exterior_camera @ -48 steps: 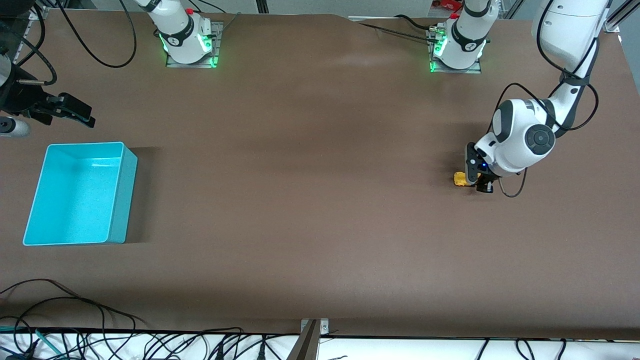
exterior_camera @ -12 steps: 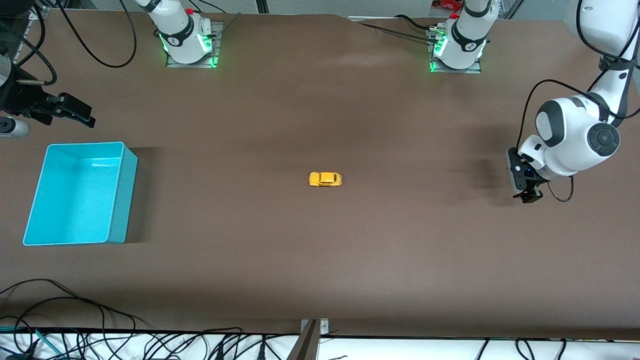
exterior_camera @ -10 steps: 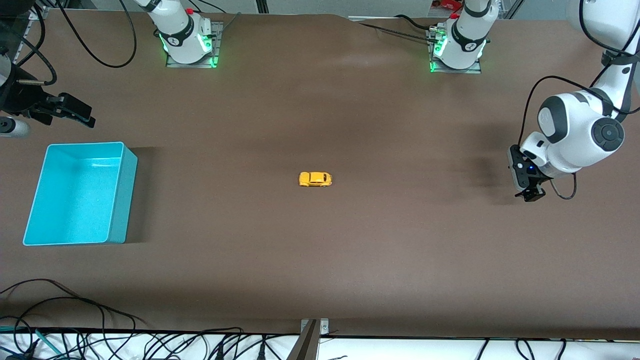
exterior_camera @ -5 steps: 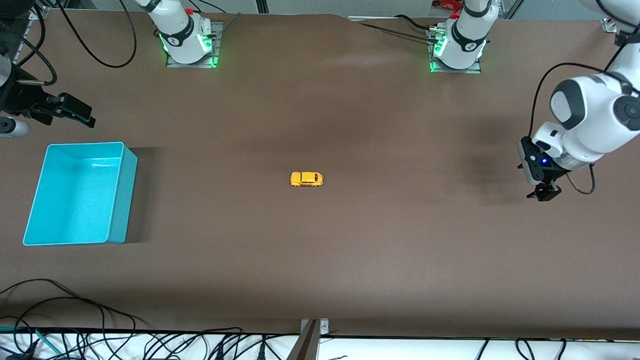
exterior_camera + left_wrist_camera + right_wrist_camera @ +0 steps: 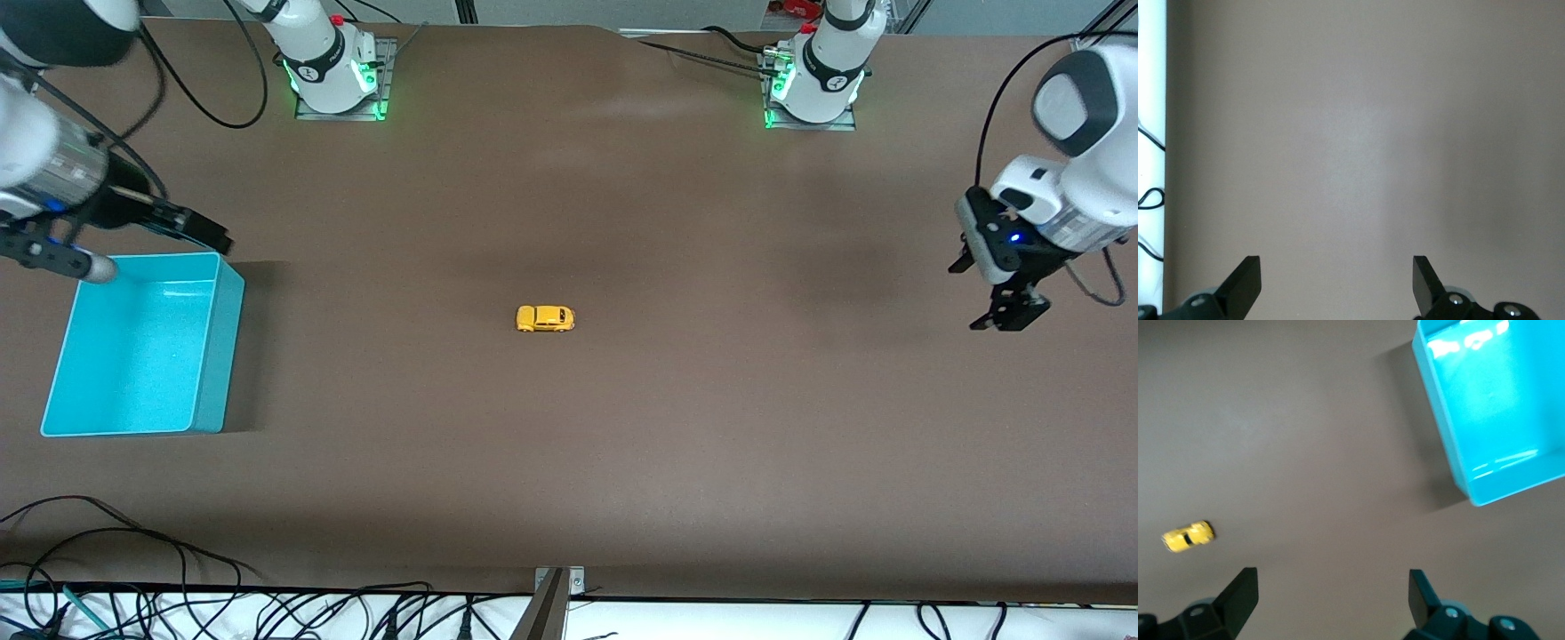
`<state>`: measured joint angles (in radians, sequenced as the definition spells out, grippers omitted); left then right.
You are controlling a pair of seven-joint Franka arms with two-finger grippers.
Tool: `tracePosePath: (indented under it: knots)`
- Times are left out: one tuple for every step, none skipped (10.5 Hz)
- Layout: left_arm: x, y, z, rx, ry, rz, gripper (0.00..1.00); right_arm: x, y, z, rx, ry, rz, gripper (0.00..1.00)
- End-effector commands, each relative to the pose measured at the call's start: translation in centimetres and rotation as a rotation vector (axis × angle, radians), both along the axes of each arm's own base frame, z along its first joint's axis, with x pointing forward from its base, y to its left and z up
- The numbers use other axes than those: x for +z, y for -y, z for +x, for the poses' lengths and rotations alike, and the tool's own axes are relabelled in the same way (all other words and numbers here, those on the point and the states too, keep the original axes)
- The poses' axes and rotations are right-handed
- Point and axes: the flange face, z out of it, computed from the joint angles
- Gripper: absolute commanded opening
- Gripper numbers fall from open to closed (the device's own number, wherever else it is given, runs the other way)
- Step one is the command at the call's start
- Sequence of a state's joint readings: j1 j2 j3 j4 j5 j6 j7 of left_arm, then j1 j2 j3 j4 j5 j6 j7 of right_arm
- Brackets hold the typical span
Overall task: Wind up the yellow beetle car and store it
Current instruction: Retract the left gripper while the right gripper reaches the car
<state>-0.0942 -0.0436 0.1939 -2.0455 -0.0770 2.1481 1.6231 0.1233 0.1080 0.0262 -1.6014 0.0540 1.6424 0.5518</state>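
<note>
**both grippers empty and spread, toy car alone mid-table**

left arm comes from its base, folded high at its own end of the table; the left gripper (image 5: 994, 298) hangs over bare brown tabletop (image 5: 711, 427) near that end, pointing down, fingers spread wide, nothing between them. right arm reaches out high at the other end; the right gripper (image 5: 191, 233) sits over the table just beside the corner of the bin, fingers apart too, holding nothing.

the yellow beetle car (image 5: 545, 318), tiny rounded yellow toy with dark windows and small dark wheels, sits on its wheels on the table about mid-way between the two arms, well apart from both grippers, lying lengthwise along the table. the open-topped turquoise plastic bin (image 5: 218, 293), rectangular, stands at the right arm's end, nothing seen inside it, well apart from the car.

left wrist view shows only bare brown surface past its two dark fingertips (image 5: 1245, 283) plus a white strip with a dark cable at one edge; no car, no bin in it. right wrist view catches both: the car (image 5: 1188, 536) small and a bit blurred, and a corner of the bin (image 5: 1451, 463) with glare on its floor, its own fingertips (image 5: 1241, 593) wide apart with nothing in the gap.

black cables (image 5: 133, 551) bunch along the table edge nearest the front camera. green lights glow at both arm bases (image 5: 338, 84). table between car and bin is open.
</note>
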Motion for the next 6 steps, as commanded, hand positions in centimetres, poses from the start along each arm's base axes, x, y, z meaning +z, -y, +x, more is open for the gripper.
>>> tracePosePath:
  knots:
    - [4.8, 0.4, -1.1, 0.141, -0.063, -0.051, 1.00, -3.6, -5.9, 1.7, -0.230, -0.009, -0.007, 1.00]
    - [7.5, 0.4, -1.8, 0.210, -0.103, -0.061, 1.00, -5.6, -7.4, 2.5, -0.343, -0.011, -0.015, 1.00]
    - [10.0, 0.4, -2.3, 0.288, -0.147, -0.053, 1.00, -7.5, -10.7, 2.7, -0.427, -0.002, -0.014, 1.00]
    - [12.3, 0.7, -2.8, 0.382, -0.179, -0.038, 1.00, -9.8, -13.9, 2.7, -0.534, -0.003, -0.023, 1.00]
    - [13.9, 1.3, -3.3, 0.480, -0.205, -0.018, 1.00, -11.9, -16.6, 2.7, -0.636, -0.004, -0.027, 1.00]
    - [15.2, 2.7, -3.7, 0.584, -0.228, 0.004, 1.00, -13.8, -20.1, 2.1, -0.712, 0.005, -0.020, 1.00]
